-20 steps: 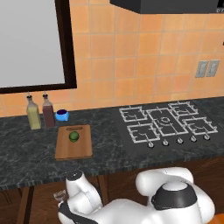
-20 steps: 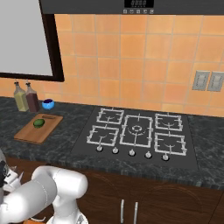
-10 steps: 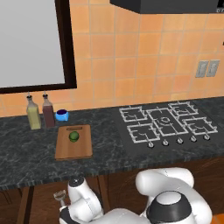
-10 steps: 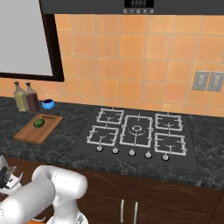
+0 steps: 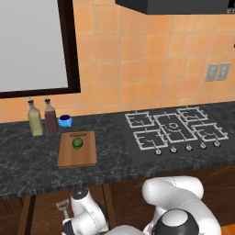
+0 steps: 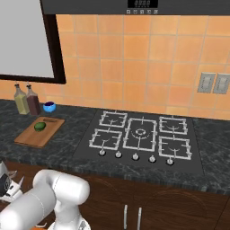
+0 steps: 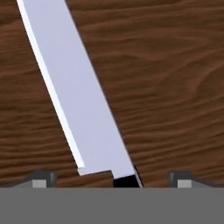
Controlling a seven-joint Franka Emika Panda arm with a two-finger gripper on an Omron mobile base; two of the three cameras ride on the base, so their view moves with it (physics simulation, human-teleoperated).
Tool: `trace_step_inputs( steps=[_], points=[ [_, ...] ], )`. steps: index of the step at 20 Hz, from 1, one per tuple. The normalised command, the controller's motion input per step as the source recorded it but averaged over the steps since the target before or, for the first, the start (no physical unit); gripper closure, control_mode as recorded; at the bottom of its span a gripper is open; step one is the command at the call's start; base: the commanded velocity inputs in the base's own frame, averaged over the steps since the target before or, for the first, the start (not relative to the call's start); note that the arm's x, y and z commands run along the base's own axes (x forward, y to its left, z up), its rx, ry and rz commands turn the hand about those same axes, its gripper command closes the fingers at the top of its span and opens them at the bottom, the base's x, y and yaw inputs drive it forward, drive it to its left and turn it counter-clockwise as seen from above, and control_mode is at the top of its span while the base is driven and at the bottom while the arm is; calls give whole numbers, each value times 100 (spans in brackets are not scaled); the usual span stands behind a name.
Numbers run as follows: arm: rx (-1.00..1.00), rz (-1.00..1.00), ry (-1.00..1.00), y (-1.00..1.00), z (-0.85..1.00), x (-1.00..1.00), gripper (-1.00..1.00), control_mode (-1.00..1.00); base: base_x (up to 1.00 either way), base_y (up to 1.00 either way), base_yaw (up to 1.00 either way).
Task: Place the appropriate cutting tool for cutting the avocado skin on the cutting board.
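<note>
The knife point(image 7: 76, 92) lies on a dark wooden surface in the hand view, its long silver blade running up and left and the start of its black handle at the bottom. My gripper point(image 7: 111, 179) is open right over it, one fingertip on each side of the handle, not touching it. In the base views the gripper point(image 5: 63, 209) point(image 6: 6, 186) is low, below the counter's front edge. On the counter, the cutting board point(image 5: 78, 158) point(image 6: 29, 138) carries the green avocado point(image 5: 77, 143) point(image 6: 40, 126).
Two bottles point(image 5: 41, 118) point(image 6: 26, 99) and a small blue bowl point(image 5: 65, 121) point(image 6: 49, 107) stand behind the board. A gas hob point(image 5: 174, 129) point(image 6: 141, 137) takes up the counter to the right. Dark wooden cabinet fronts point(image 6: 148, 206) run below the counter.
The arm's elbow has sunk lower in the left base view and the hand has dropped slightly. Everything on the counter is where it was.
</note>
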Motion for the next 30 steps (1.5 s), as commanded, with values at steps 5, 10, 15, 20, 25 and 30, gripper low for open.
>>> trace_step_inputs(
  steps=[5, 10, 15, 20, 25, 30],
  points=[
    [0, 3, 0, 10, -26, 8, -100, -100, 0, 0, 0],
    [0, 3, 0, 0, -28, 2, 100, -100, 0, 0, 0],
    [1, 0, -1, 0, -8, -1, 100, -100, 0, 0, 0],
    [0, -3, 0, 0, 22, -11, 100, -100, 0, 0, 0],
    [0, -8, -3, 0, 99, -38, 100, -100, 0, 0, 0],
    [3, -25, 10, 23, 47, -48, 100, -100, 0, 0, 0]
  ],
)
